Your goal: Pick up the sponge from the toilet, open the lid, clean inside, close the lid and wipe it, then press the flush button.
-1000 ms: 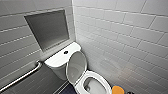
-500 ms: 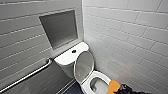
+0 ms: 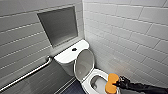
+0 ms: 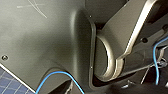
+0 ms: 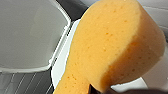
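Two tiled walls (image 3: pixel 120 30) behind toilet (image 3: pixel 67 57)

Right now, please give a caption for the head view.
Right hand holds the orange sponge at the toilet rim, lid raised.

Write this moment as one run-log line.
lid: up | sponge: held by right pincer, at bowl rim | flush button: free

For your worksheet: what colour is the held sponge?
The sponge is orange, clearest in the right wrist view.
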Controlling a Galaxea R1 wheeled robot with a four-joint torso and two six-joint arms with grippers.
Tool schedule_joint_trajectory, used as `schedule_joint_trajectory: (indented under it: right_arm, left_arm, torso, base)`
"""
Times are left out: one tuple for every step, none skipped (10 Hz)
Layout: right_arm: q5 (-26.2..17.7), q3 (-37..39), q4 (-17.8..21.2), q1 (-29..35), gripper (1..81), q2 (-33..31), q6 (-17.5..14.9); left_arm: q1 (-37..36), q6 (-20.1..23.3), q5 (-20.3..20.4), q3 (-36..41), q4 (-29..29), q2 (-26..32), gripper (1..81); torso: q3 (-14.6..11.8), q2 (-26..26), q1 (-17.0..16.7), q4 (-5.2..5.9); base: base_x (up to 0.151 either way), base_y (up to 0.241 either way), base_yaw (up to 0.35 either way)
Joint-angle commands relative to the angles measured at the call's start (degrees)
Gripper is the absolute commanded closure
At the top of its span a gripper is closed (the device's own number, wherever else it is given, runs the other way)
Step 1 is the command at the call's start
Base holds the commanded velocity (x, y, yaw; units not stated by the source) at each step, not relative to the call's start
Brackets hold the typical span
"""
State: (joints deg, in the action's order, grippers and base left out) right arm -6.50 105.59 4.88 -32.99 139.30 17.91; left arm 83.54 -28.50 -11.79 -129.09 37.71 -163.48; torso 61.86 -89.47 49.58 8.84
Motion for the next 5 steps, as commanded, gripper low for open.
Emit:
schedule_joint_trajectory:
  right_arm:
    - [-3.4, 4.3, 1.3, 8.3, 81.1, 2.8, 0.1]
    - [-4.6, 6.2, 1.3, 9.1, 81.1, 4.6, 0.1]
    - [-5.7, 7.9, 1.3, 9.7, 81.1, 6.4, 0.1]
    - [-5.8, 10.4, 1.3, 10.7, 81.1, 8.6, 0.0]
    - [-6.0, 11.9, 1.1, 11.7, 81.1, 10.1, 0.0]
  left_arm:
    - [1.8, 0.2, -3.6, 0.1, -0.5, 0.3, 1.0]
    - [2.2, 0.2, -3.6, 0.1, -0.6, 0.3, 1.0]
    - [2.5, 0.2, -3.5, 0.1, -0.5, 0.1, 1.0]
    - [2.6, 0.2, -3.5, 0.1, -0.5, -0.2, 1.0]
    - [2.7, 0.2, -3.5, 0.1, -0.6, -0.2, 1.0]
  torso:
    - [0.0, 0.0, 0.0, 0.0]
    - [1.8, 0.0, 0.0, 0.0]
    - [2.7, 0.1, 0.0, 0.0]
    - [3.1, 0.1, 0.0, 0.0]
    - [3.3, 0.1, 0.1, 0.0]
  base:
    - [0.0, 0.0, 0.0]
    - [0.0, 0.0, 0.0]
    - [0.0, 0.0, 0.0]
    - [0.0, 0.0, 0.0]
    - [0.0, 0.0, 0.0]
